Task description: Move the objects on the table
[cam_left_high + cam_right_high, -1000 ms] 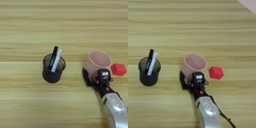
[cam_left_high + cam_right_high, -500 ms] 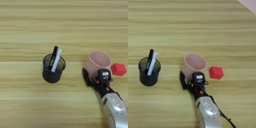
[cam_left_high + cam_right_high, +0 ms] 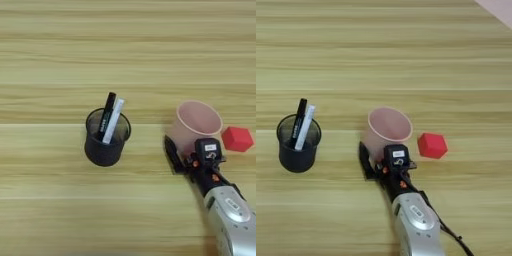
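A pale pink plastic cup (image 3: 387, 127) is standing upright near the middle of the wood-grain table (image 3: 406, 50), with the right gripper (image 3: 378, 162) pressing in against its near side; one black finger (image 3: 364, 161) is showing at the cup's left, while the other is lying hidden behind the gripper's body, so whether the cup is being grasped cannot be told. A small red block (image 3: 432, 145) is sitting just right of the cup, and a dark see-through pen cup (image 3: 105, 138) holding a black marker (image 3: 106, 115) and a white marker (image 3: 113, 120) is standing well to its left.
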{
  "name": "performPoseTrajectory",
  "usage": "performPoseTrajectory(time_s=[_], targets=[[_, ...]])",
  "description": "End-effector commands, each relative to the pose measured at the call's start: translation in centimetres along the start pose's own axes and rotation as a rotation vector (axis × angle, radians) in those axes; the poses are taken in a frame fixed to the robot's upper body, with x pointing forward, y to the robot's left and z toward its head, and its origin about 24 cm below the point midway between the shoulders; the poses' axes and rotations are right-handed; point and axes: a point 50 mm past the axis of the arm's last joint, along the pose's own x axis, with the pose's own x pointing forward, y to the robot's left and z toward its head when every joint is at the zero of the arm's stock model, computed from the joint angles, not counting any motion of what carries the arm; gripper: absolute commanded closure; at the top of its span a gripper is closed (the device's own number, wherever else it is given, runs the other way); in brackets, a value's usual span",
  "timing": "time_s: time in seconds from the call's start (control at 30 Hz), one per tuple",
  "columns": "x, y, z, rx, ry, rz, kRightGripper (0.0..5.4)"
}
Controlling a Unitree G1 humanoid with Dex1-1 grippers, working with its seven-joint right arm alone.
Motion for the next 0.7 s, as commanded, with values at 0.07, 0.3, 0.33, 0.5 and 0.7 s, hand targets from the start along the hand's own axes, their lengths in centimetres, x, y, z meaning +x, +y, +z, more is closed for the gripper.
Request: performPoseTrajectory(time_s=[0.07, 0.3, 0.33, 0.5, 0.7], targets=[[-2.3, 1.9, -3.9, 0.048, 0.203, 0.073, 1.62], [-2.5, 2.7, -3.5, 0.074, 0.195, 0.125, 1.62], [-2.5, 2.9, -3.4, 0.084, 0.195, 0.134, 1.62], [-2.6, 3.4, -3.1, 0.099, 0.191, 0.165, 1.65], [-2.8, 4.0, -2.8, 0.101, 0.181, 0.201, 1.68]])
